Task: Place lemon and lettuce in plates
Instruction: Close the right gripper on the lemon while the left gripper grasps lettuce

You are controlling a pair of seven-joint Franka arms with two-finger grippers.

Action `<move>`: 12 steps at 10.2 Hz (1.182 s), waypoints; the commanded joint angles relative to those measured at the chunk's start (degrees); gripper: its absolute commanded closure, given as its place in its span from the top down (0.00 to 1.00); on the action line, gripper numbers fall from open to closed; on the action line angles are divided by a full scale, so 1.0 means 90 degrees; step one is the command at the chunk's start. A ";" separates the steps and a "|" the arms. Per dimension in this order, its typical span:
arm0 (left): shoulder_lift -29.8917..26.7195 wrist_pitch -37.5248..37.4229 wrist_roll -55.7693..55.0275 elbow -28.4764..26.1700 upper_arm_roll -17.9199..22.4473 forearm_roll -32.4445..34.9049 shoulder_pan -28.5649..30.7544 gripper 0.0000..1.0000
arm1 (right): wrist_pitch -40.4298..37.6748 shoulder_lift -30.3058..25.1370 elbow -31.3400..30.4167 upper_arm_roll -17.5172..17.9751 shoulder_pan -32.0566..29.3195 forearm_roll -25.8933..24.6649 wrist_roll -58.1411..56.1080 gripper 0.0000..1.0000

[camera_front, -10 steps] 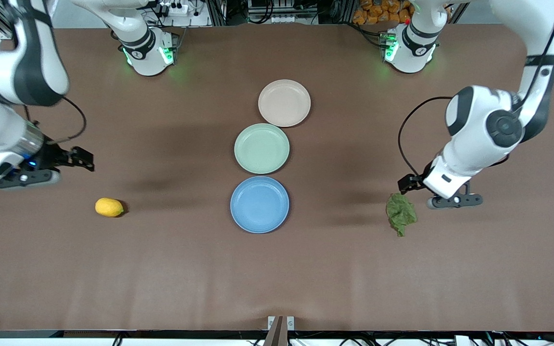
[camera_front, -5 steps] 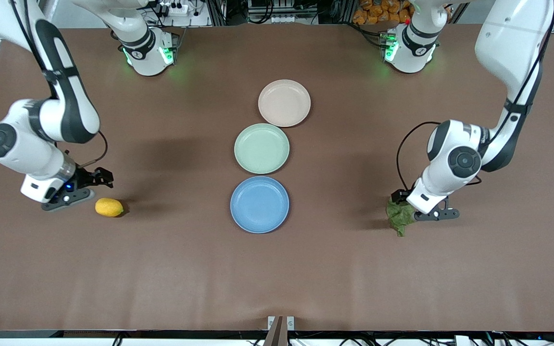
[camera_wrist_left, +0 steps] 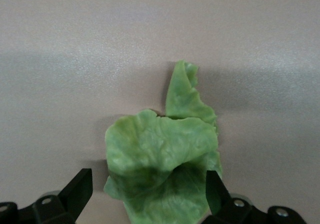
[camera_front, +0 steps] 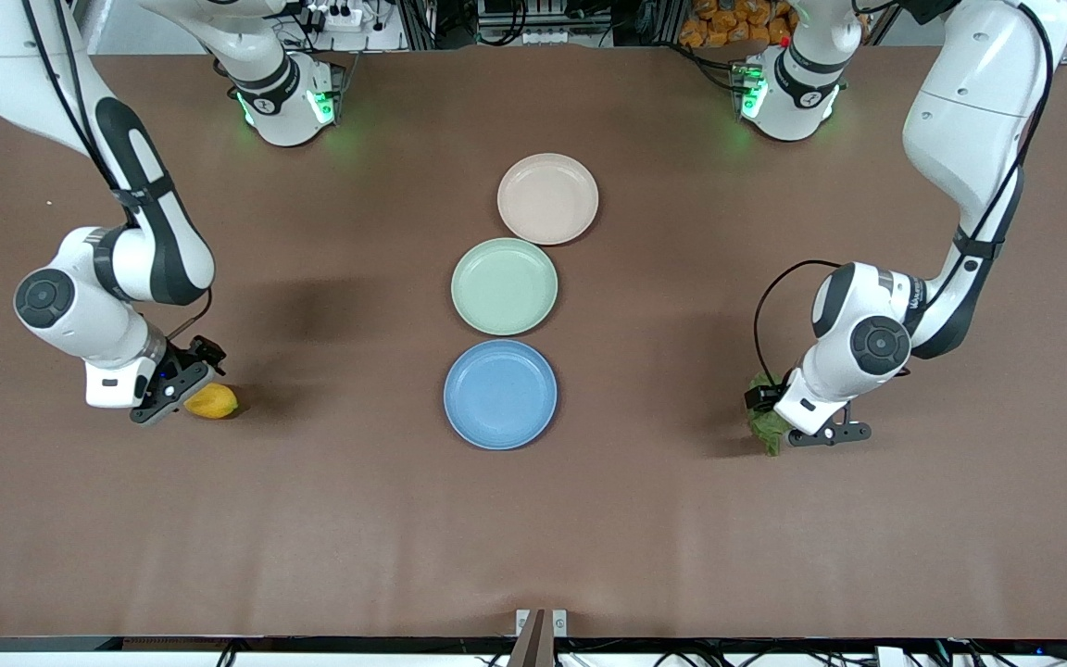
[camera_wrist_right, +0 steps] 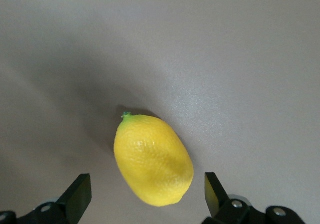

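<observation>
The yellow lemon [camera_front: 213,401] lies on the brown table toward the right arm's end. My right gripper [camera_front: 183,384] is low right beside it, open; in the right wrist view the lemon [camera_wrist_right: 152,159] lies between the spread fingers [camera_wrist_right: 77,191]. The green lettuce [camera_front: 763,431] lies toward the left arm's end, mostly covered by my left gripper [camera_front: 774,412], which is open and low over it; in the left wrist view the leaf [camera_wrist_left: 162,159] sits between the fingers [camera_wrist_left: 79,186]. The blue plate [camera_front: 500,394] and the beige-pink plate [camera_front: 547,198] stand empty mid-table.
A pale green plate [camera_front: 504,285] stands between the blue and beige-pink plates. The three plates form a row down the middle of the table. Both arm bases stand along the table's edge farthest from the front camera.
Both arms have come down. My right gripper moved to the lemon and my left gripper dropped onto the lettuce, now covering most of it. Lemon and lettuce have not moved.
</observation>
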 commanded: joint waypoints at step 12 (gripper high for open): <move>-0.0237 -0.0068 -0.0463 0.0128 -0.0083 0.0250 0.0004 0.00 | -0.0198 0.0450 0.0394 -0.0110 0.0006 0.0050 0.0032 0.03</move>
